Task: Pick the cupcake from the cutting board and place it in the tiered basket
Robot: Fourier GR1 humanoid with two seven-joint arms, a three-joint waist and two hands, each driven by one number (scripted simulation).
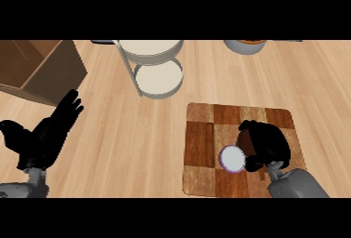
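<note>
We have our right hand [264,142] curled around the cupcake [232,159] on the cutting board [202,139], so now we should lift it straight up, keep it level, and carry it toward the tiered basket [159,69] at the far side of the counter. The cupcake shows as a pale round disc with a purple edge, half hidden under the fingers. Our left hand [44,135] rests open at the left edge.

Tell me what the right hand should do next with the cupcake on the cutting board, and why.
Probably lift it straight up. The right hand is curled round the cupcake, which looks still low over the cutting board. The tiered basket stands farther back and left, so it needs height before moving there.
</note>
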